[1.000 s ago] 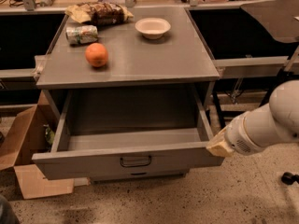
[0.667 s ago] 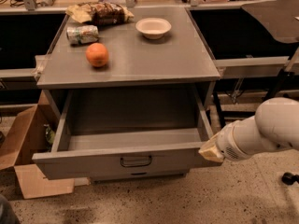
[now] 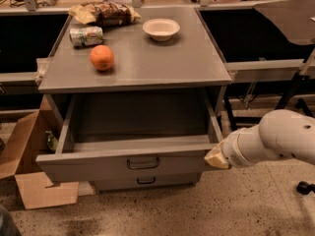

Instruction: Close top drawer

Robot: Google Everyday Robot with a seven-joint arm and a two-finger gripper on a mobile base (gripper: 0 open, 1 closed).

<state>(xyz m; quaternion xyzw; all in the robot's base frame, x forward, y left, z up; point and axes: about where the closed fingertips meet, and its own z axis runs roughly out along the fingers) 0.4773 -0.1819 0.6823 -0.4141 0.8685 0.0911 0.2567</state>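
Note:
The top drawer (image 3: 103, 167) of the grey cabinet stands pulled far out, empty inside, with long grey side walls and a small dark loop handle (image 3: 143, 163) on its front panel. My gripper (image 3: 216, 158) comes in from the right on a white arm. Its pale tip rests against the right end of the drawer's front panel. A shorter drawer front (image 3: 147, 181) with a similar handle shows below.
On the cabinet top (image 3: 162, 58) lie an orange (image 3: 102, 57), a white bowl (image 3: 161, 29), a can on its side (image 3: 86, 36) and a snack bag (image 3: 106, 14). An open cardboard box (image 3: 29, 171) stands at the left. Desks and chair legs flank the cabinet.
My arm has moved left and a little lower, bringing the gripper tip from beside the drawer's right corner onto the right end of the front panel. The drawer stands a little less far out than before.

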